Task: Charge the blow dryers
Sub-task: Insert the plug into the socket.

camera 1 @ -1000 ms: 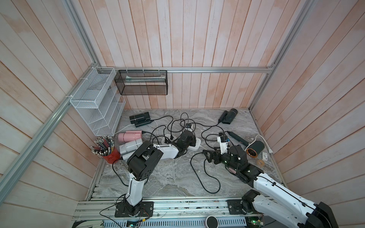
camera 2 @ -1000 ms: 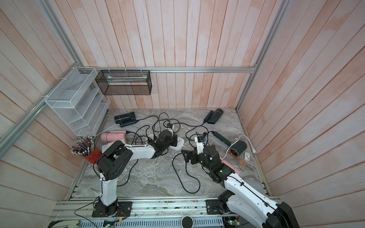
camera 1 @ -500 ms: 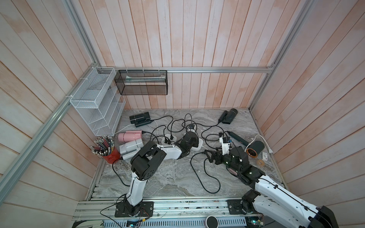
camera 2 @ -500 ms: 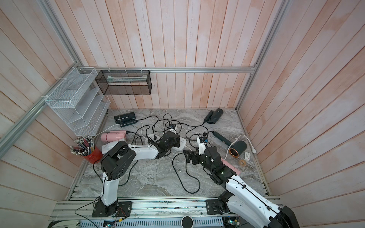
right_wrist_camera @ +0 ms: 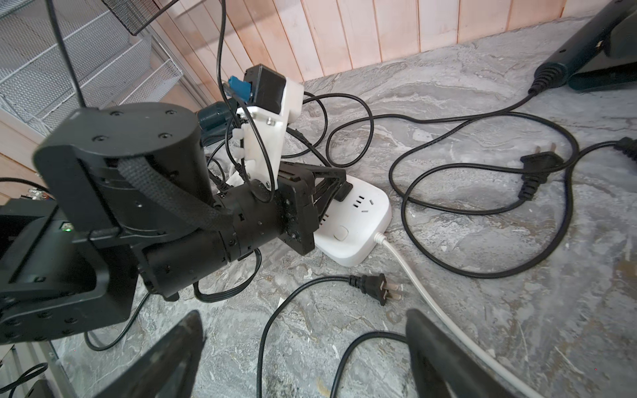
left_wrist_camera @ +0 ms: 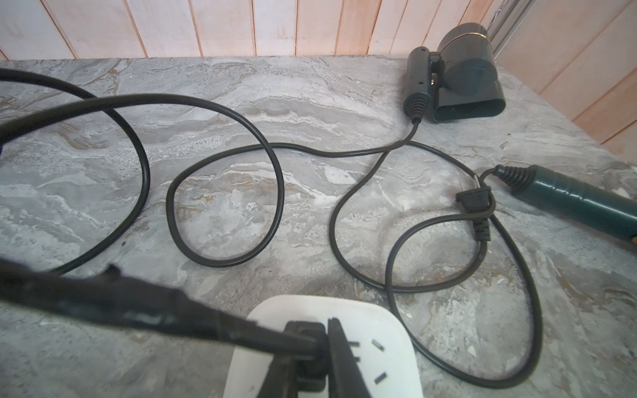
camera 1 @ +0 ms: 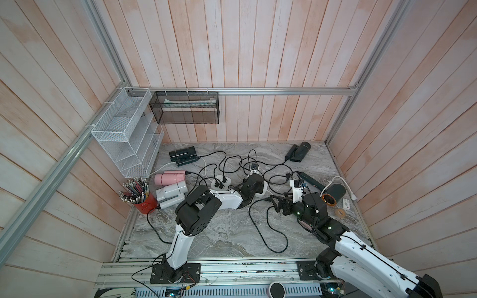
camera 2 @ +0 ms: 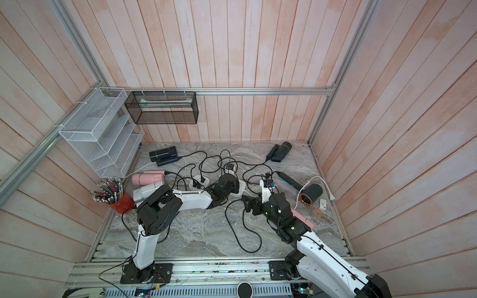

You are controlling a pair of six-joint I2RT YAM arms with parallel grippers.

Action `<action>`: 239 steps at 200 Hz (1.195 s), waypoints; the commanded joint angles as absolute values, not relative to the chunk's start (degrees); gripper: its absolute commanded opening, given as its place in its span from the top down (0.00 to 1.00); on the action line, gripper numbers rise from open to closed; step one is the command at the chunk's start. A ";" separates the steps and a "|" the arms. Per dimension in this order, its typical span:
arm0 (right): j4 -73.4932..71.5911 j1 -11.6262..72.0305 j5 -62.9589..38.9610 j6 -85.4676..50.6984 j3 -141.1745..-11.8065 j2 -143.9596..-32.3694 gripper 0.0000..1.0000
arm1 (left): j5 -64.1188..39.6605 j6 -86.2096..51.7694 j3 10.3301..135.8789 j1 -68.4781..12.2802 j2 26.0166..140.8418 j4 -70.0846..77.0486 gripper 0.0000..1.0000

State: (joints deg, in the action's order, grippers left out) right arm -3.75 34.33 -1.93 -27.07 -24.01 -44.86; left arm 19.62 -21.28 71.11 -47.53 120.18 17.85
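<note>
Pinching matte black plug (left_wrist_camera: 305, 339), left fingers (left_wrist_camera: 339, 349) — glossy rounded strip (left_wrist_camera: 389, 330)

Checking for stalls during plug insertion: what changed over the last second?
The left gripper, shut on a black plug, edged toward the robot's right along with the white power strip. The right arm shifted slightly; the right gripper stayed open near the loose plug. The blow dryers and the loose cords stayed put.

Blow dryer (left_wrist_camera: 462, 79) lies behind power strip (left_wrist_camera: 379, 330)
</note>
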 commanded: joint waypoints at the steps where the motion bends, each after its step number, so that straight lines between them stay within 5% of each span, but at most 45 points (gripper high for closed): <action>1: -2.59 33.88 -0.62 -27.69 -23.29 -43.99 0.08 | 18.24 -22.50 69.79 -48.44 124.90 8.33 0.85; 128: -1.93 32.79 -1.45 -27.95 -23.01 -42.71 0.08 | 14.51 -28.69 67.24 -47.20 125.53 9.19 0.85; 239: -1.32 32.43 -0.96 -27.95 -23.09 -41.44 0.08 | 21.01 -28.40 74.25 -49.92 129.55 1.16 0.85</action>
State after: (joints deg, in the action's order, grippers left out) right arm -2.52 32.84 -1.48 -27.49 -23.38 -42.06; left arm 23.64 -27.49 76.79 -49.19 124.29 15.44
